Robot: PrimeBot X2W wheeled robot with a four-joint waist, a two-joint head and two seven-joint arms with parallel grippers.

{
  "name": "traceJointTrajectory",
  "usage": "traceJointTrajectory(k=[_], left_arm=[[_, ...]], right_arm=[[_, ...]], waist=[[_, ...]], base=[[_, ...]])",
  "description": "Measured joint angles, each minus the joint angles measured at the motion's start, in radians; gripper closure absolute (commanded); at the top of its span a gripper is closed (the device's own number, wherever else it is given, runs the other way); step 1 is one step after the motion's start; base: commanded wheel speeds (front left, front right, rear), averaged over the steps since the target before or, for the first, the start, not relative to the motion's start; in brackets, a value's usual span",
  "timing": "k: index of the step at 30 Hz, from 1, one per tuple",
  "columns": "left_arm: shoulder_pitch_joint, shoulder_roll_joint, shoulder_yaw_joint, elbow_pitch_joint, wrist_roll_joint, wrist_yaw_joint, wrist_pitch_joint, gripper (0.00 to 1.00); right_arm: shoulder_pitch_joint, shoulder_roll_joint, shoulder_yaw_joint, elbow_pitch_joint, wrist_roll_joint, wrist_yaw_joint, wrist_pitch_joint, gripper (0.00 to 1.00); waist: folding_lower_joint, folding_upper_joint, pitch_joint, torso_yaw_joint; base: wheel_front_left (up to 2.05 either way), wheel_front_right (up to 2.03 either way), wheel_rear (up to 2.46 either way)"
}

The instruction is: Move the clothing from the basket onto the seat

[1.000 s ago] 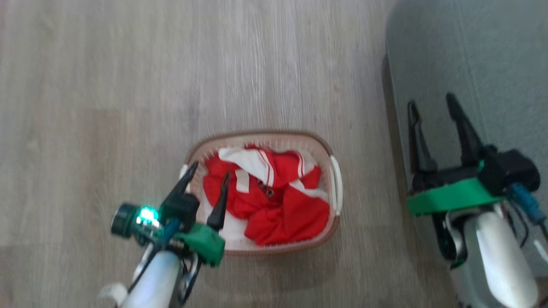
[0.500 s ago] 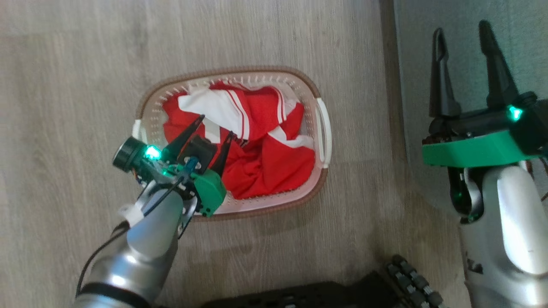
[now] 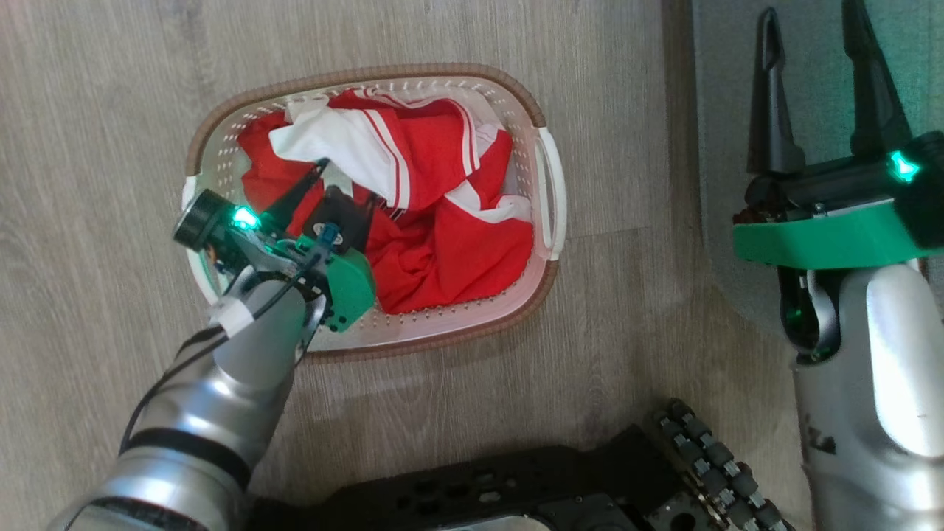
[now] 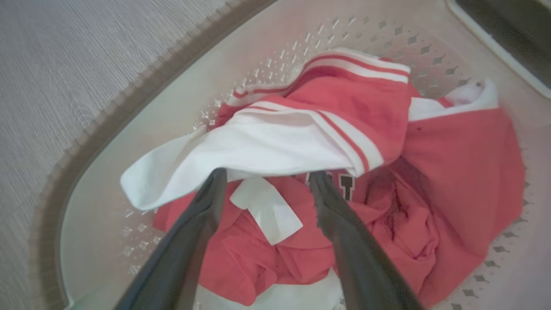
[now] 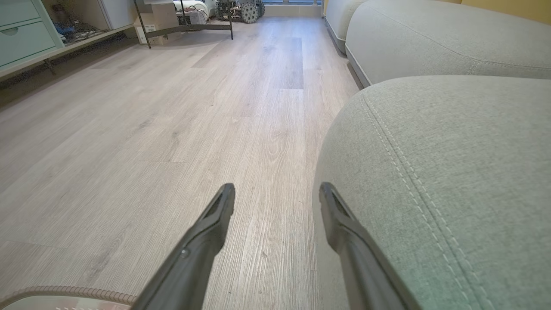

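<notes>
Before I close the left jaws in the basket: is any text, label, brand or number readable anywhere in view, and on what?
"T", perhaps: one dark block letter on the red clothing; the rest is hidden under a white fold, so no word can be read.
No text on the white tag, on the side that shows.
The dark mark on the right forearm is too blurred to read.
</notes>
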Motion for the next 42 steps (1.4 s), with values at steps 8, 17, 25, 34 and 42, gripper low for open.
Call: traceJointTrajectory(k=[8,17,25,34,42], left_arm=[[-0.054,0.004,-0.029,0.063,0.008,0.046,0.0,0.0],[-0.07,0.015,-0.065,-0.026,0.013,0.087,0.0,0.0],[-0.071,0.021,-0.09,-0.038,-0.028,0.086,0.0,0.17],[-0.07,0.015,-0.101,-0.073,-0.068,0.078,0.0,0.96],[-0.019,0.011,-0.103,-0.178,-0.121,0.085,0.0,0.97]], right_arm=[[-0.018,0.0,0.004,-0.005,0.0,0.0,0.0,0.0],[-0.018,0.0,0.013,-0.008,0.003,0.0,0.0,0.0],[-0.027,-0.001,0.027,-0.008,0.005,0.0,0.0,0.0],[-0.032,-0.001,0.022,-0.001,0.005,0.0,0.0,0.0],[-0.032,-0.001,0.024,0.017,0.005,0.0,0.0,0.0]], waist=[[0.0,0.0,0.033,-0.008],[0.0,0.0,0.046,-0.006],[0.0,0.0,0.054,-0.014],[0.0,0.0001,0.044,-0.008],[0.0,0.0001,-0.012,0.005]], base=[[0.0,0.0,0.0],[0.0,0.0,0.0],[0.0,0.0,0.0],[0.0,0.0,0.0],[0.0,0.0,0.0]])
